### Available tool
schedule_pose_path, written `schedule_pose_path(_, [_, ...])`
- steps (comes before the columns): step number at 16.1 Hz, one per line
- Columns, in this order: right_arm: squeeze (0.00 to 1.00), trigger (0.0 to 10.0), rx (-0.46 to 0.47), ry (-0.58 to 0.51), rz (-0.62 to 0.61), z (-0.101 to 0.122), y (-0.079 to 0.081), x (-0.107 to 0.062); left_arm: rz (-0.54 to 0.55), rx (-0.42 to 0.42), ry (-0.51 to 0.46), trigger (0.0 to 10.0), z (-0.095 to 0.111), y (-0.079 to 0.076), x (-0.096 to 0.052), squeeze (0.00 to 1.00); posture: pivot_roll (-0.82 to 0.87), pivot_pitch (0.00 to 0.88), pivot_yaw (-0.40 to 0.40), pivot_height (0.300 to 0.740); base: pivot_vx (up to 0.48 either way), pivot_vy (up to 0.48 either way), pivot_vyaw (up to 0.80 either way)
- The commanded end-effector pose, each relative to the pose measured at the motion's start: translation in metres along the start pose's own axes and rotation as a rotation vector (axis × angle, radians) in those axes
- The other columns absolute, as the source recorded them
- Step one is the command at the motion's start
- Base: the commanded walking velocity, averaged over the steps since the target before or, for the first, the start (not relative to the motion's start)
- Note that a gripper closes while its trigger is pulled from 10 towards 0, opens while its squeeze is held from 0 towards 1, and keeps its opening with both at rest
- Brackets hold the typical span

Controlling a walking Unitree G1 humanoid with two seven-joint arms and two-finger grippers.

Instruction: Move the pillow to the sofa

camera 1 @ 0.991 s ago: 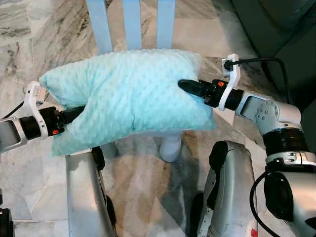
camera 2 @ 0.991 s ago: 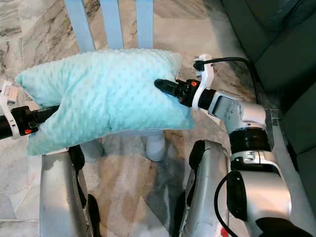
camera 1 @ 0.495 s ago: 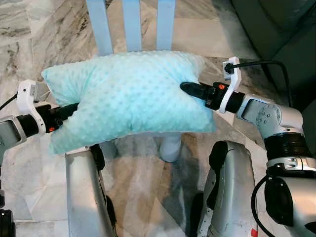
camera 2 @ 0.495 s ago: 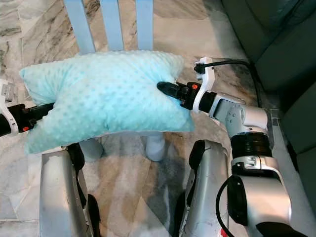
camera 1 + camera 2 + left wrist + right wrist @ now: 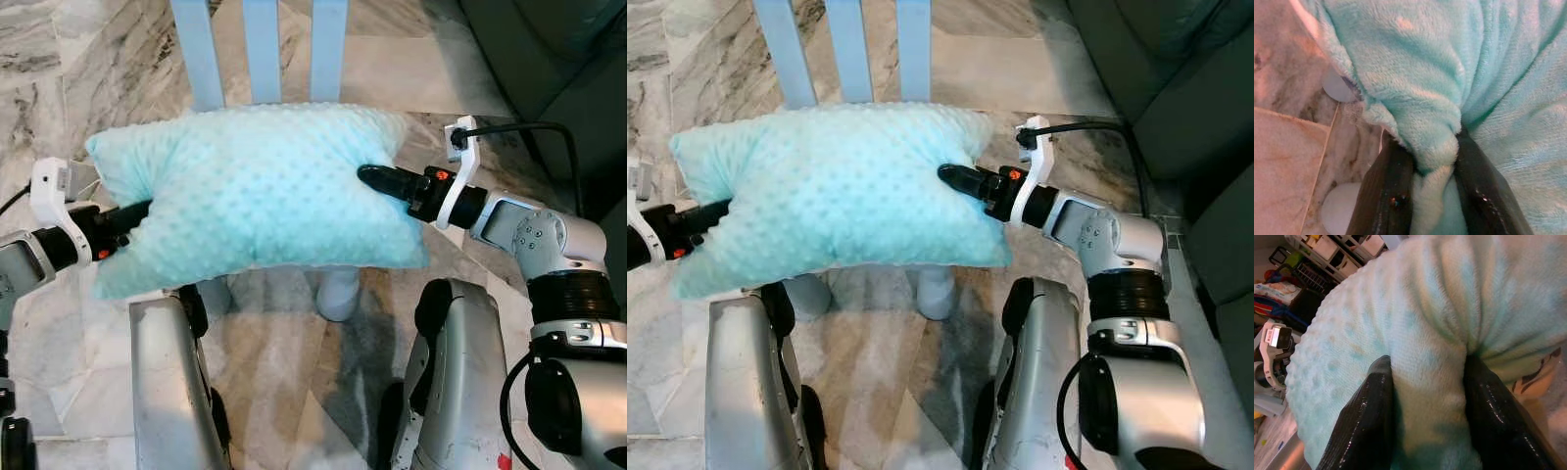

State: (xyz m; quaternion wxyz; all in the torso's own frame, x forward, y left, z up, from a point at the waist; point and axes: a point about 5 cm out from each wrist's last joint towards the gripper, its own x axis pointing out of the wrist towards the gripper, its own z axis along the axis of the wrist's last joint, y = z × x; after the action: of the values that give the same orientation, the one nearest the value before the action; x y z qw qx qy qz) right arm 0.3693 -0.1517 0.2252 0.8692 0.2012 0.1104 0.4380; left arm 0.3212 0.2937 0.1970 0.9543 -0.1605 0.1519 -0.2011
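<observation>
A mint-green dotted plush pillow (image 5: 255,191) lies between my two arms, over a pale blue chair (image 5: 263,44). My left gripper (image 5: 132,213) is shut on a fold of the pillow's left end; the left wrist view shows the plush pinched between its black fingers (image 5: 1393,191). On the right end my right gripper (image 5: 377,178) is shut on the pillow, with a thick fold squeezed between its fingers (image 5: 1369,416). The dark sofa (image 5: 1185,88) stands at the far right.
The chair's slatted back (image 5: 847,44) rises behind the pillow and a white leg (image 5: 338,292) shows beneath it. Marble floor (image 5: 88,69) lies all around. My silver legs (image 5: 171,382) fill the lower part of the head views.
The pillow has flattened out as my arms drew apart; the left gripper shifted a little left. Both grips held.
</observation>
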Motion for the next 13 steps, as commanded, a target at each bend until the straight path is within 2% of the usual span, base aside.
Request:
schedule_pose_path(1, [0.00, 0.0, 0.003, -0.001, 0.012, -0.003, 0.003, 0.002, 0.040, -0.010, -0.008, 0.0, -0.006, 0.006, -0.002, 0.00, 0.07, 0.317, -0.029, 0.319, 0.000, 0.000, 0.00])
schedule_pose_path(3, [0.00, 0.0, -0.016, -0.022, 0.004, 0.000, 0.003, 0.006, 0.053, 0.021, -0.103, 0.0, 0.004, 0.003, 0.005, 0.00, 0.07, 0.271, -0.031, 0.319, 0.000, 0.000, 0.00])
schedule_pose_path(5, [0.00, 0.0, -0.043, -0.048, 0.015, 0.004, 0.009, 0.007, 0.085, 0.102, -0.228, 0.0, 0.016, -0.001, 0.008, 0.00, 0.07, 0.225, -0.030, 0.319, 0.000, 0.000, 0.00])
schedule_pose_path(7, [0.00, 0.0, -0.065, -0.075, 0.019, 0.007, 0.011, 0.007, 0.129, 0.132, -0.297, 0.0, 0.015, -0.002, 0.013, 0.00, 0.07, 0.177, -0.031, 0.319, 0.000, 0.000, 0.00])
schedule_pose_path(9, [0.00, 0.0, -0.089, -0.200, -0.005, 0.020, 0.017, 0.003, 0.180, 0.179, -0.451, 0.0, 0.012, -0.013, 0.022, 0.00, 0.06, 0.091, -0.038, 0.319, 0.000, 0.000, 0.00])
schedule_pose_path(11, [0.00, 0.0, -0.106, -0.244, -0.013, 0.023, 0.021, 0.002, 0.184, 0.203, -0.516, 0.0, 0.014, -0.019, 0.024, 0.00, 0.05, 0.046, -0.040, 0.319, 0.000, 0.000, 0.00])
schedule_pose_path(12, [0.00, 0.0, -0.122, -0.284, -0.031, 0.025, 0.024, -0.001, 0.201, 0.206, -0.582, 0.0, 0.017, -0.025, 0.029, 0.00, 0.05, 0.001, -0.038, 0.319, 0.000, 0.000, 0.00])
schedule_pose_path(13, [0.00, 0.0, -0.125, -0.302, -0.041, 0.024, 0.024, -0.001, 0.209, 0.187, -0.608, 0.0, 0.018, -0.028, 0.031, 0.00, 0.05, 0.000, -0.036, 0.319, 0.000, 0.000, 0.00])
